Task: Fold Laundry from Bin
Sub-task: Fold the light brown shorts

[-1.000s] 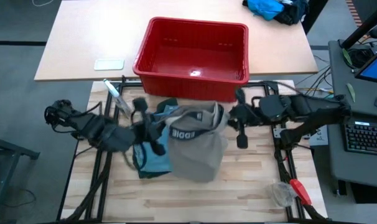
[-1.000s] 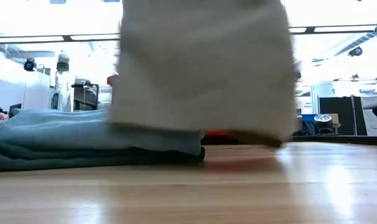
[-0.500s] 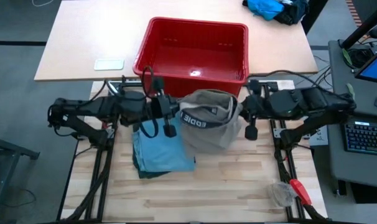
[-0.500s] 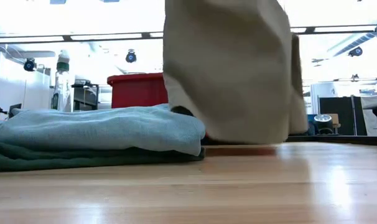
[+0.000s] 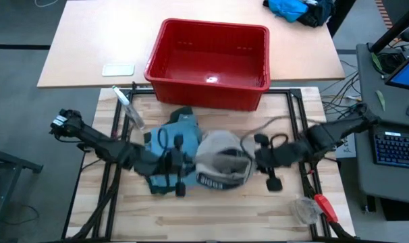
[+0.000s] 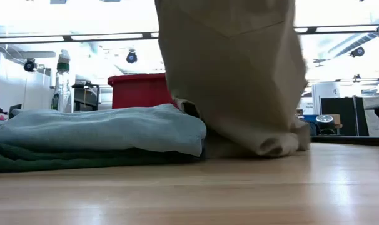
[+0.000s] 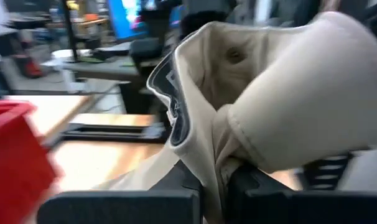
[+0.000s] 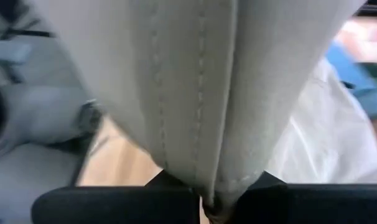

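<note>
- From my low view the top of the khaki garment (image 6: 233, 69) is cut off by the frame, so I can't see either arm from there — only cloth hanging down to the table (image 6: 189, 194).
- From above, both wrists blur where they meet the cloth; white lettering on the dark waistband is only partly readable.
- Left gripper (image 5: 181, 177) is on the left edge of the khaki piece, jaws pinched shut on a fold of it — my left wrist view shows the fabric wedged between the dark fingers (image 7: 132, 202).
- Right gripper (image 5: 266, 169) is on the opposite edge, jaws clamped on a stitched seam, which my right wrist view shows running straight down into the pinch.
- The khaki garment is bunched between the two grippers over the middle of the table, its lower end crumpled and resting on the wood.
- It looks like smooth woven cotton, taupe, with a dark inner waistband.
- Just to its left lie the folded pieces: light blue denim (image 6: 108, 128) stacked on a dark green piece (image 6: 58, 159), soft rounded edges, touching the khaki cloth.
- The red bin (image 5: 208, 62) sits beyond them — glossy plastic, rolled rim, sloping walls.
- A clear bottle (image 5: 127, 104) lies near the bin's left corner.
</note>
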### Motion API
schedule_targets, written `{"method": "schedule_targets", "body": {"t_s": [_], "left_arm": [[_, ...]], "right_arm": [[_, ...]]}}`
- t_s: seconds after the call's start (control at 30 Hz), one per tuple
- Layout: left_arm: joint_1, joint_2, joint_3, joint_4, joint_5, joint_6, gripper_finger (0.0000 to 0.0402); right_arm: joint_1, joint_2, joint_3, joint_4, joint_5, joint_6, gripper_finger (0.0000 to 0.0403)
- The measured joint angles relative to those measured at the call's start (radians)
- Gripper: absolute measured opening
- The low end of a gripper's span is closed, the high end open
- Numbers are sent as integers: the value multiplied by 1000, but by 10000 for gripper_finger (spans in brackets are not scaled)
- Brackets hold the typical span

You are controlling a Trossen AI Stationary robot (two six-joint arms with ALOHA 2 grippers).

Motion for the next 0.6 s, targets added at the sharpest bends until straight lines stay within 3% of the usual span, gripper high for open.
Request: {"method": "schedule_targets", "body": {"t_s": [0.2,0.4,0.6], "left_arm": [[-101,16,-105,239,7,-83,4],[-121,51,-107,273,0,-144,10],[-54,105,-102,275,-66,-104,9]], "right_arm": [[149,2,-84,89,-7,85,9],[244,6,-86,114,68,118,8],[241,20,-90,51,125,154,8]]}}
